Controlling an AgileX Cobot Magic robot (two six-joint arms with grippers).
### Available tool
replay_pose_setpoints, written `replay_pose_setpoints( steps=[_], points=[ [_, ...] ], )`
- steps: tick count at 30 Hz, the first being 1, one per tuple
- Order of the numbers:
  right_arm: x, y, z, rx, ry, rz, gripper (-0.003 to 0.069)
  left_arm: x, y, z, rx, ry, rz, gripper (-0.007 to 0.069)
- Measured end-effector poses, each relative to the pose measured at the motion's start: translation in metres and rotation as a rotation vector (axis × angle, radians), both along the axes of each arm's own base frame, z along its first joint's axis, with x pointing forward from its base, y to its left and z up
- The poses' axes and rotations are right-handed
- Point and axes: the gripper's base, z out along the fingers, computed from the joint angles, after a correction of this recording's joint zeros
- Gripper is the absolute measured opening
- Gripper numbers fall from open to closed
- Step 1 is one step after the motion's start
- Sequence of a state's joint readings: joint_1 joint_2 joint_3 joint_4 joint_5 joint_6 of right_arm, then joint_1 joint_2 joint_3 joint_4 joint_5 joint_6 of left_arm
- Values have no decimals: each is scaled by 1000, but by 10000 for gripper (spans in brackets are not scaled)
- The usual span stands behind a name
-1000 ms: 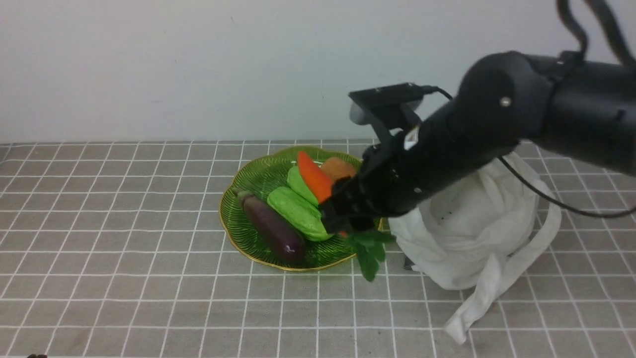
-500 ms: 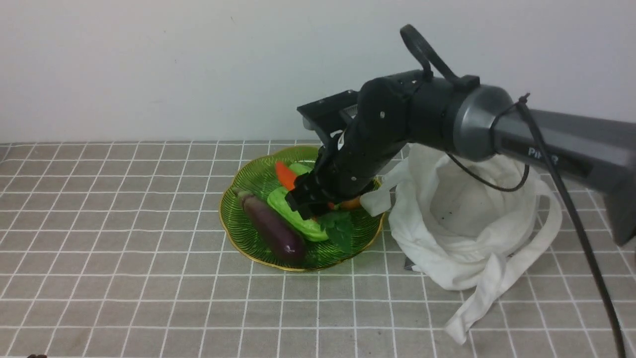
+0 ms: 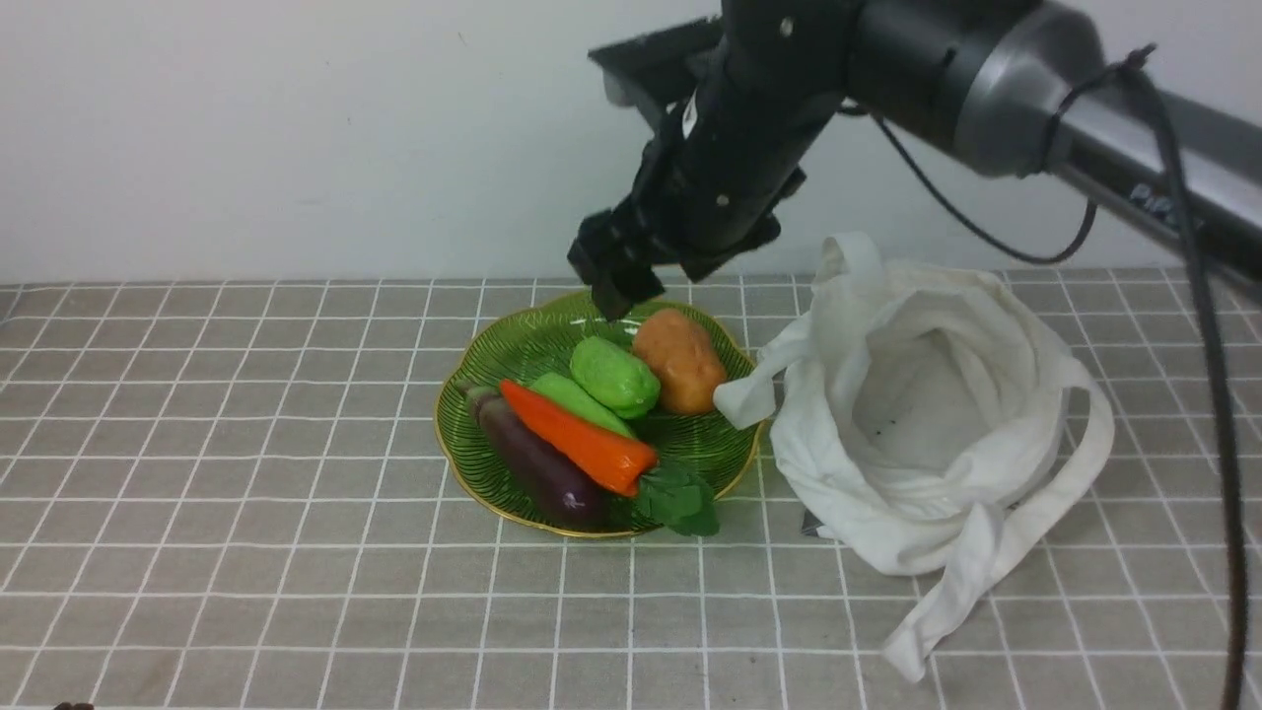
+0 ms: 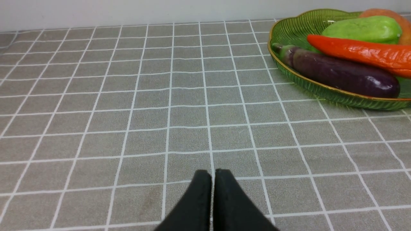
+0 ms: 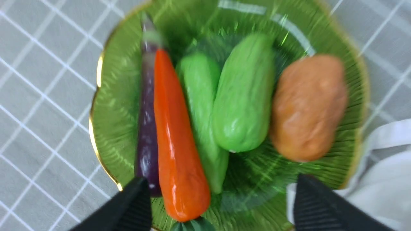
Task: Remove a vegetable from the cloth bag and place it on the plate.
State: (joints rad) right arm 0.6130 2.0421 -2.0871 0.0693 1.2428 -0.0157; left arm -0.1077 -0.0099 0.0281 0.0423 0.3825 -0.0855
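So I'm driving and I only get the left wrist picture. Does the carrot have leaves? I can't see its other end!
Observer: Yes, the front view shows the carrot with a dark green leafy top, hanging over the rim of the plate.

Operator: Cool! And where's the bag?

Observer: The white cloth bag is on the table, just right of the plate, with its mouth open.

Operator: Is the right gripper holding anything?

Observer: No. In the right wrist view, the right gripper has its jaws apart with nothing pinched, and the front view shows it above the plate.
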Motion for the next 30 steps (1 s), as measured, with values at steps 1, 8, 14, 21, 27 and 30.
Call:
replay_pose_setpoints(
  steps=[1, 8, 14, 21, 27, 30],
  points=[
    [-6, -5, 14, 10, -27, -3, 402, 0, 0, 0, 0, 0, 0, -5],
    [-74, -55, 104, 98, -183, -12, 54, 0, 0, 0, 0, 0, 0, -5],
    [-188, -142, 137, 128, -300, -45, -13, 0, 0, 0, 0, 0, 0, -5],
    [-284, -207, 56, 497, -741, -61, -15, 0, 0, 0, 0, 0, 0, -5],
    [-322, -232, -3, 657, -910, -64, -15, 0, 0, 0, 0, 0, 0, -5],
    [-341, -246, -6, 708, -1015, -58, -15, 0, 0, 0, 0, 0, 0, -5]
  ],
)
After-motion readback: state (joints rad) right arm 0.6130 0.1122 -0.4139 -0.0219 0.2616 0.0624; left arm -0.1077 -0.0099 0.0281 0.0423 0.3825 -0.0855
